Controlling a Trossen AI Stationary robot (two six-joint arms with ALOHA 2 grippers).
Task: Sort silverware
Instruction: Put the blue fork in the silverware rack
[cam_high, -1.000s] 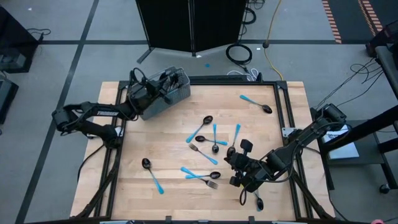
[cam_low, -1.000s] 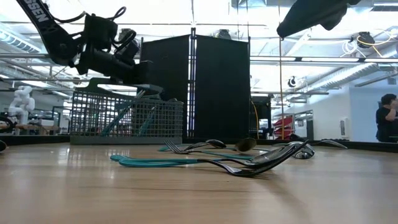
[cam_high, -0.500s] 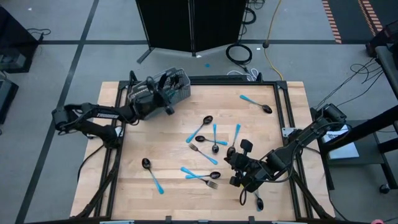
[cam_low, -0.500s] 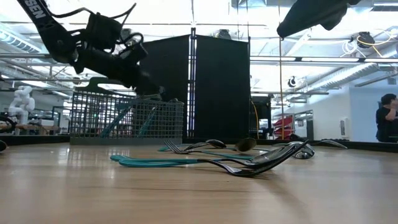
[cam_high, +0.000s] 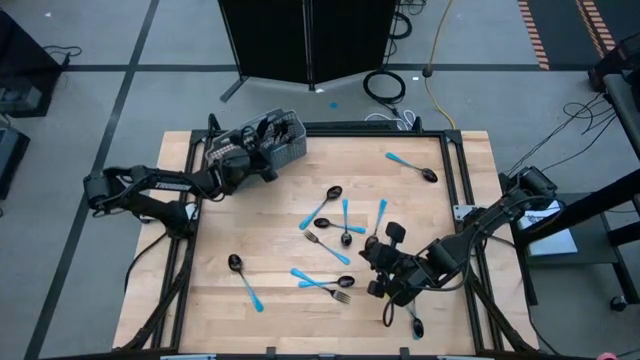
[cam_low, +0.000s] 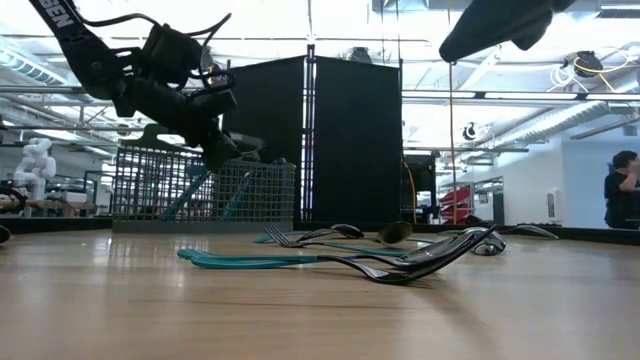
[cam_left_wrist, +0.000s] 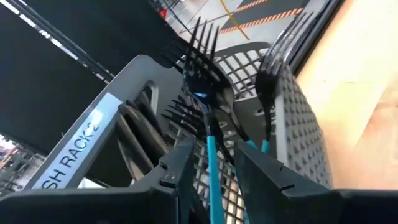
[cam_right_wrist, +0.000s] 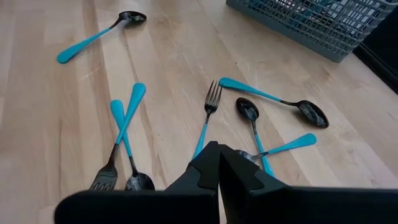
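Your left gripper (cam_high: 268, 168) hangs at the wire basket (cam_high: 285, 135) in the table's far left corner. Only the left wrist view shows its fingers (cam_left_wrist: 186, 163) parted around a blue-handled fork (cam_left_wrist: 205, 118), tines up among other forks standing in the basket. Your right gripper (cam_right_wrist: 219, 163) has its fingers pressed together, empty, over the loose silverware (cam_high: 335, 240) mid-table; a lone spoon (cam_right_wrist: 99, 34) lies well apart. Since a second ago, your left gripper has sunk a little lower at the basket; the right has hardly moved.
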